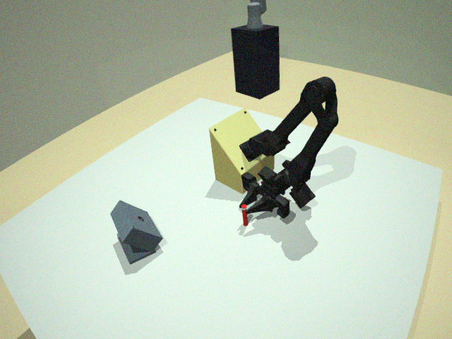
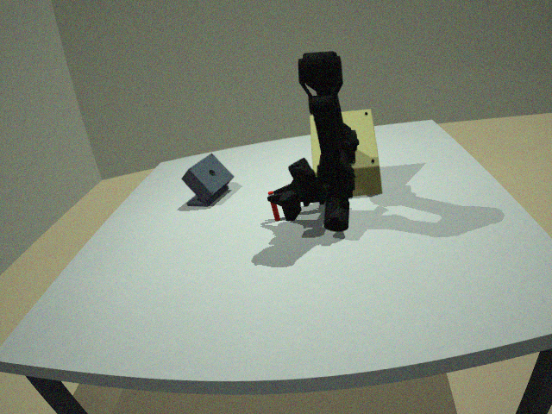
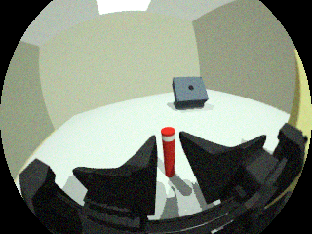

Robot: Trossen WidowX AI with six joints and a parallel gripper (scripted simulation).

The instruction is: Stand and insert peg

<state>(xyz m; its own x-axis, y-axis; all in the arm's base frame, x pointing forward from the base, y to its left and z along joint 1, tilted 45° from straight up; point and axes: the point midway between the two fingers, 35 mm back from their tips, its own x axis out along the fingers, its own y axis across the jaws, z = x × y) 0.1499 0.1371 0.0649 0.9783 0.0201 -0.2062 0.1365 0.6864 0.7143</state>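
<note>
The red peg stands upright on the table, its white band near the top and its plain end down. My gripper is open a little, with its fingertips either side of the peg's upper part. The wrist view shows a gap between the peg and each finger. The grey-blue block has a sloped face with one round hole. It stands apart from the peg, beyond the fingertips in the wrist view.
A yellow sloped block with small dark dots near its corners stands close beside the arm, which hides part of its face. A black pedestal with a grey object on top stands beyond the white table.
</note>
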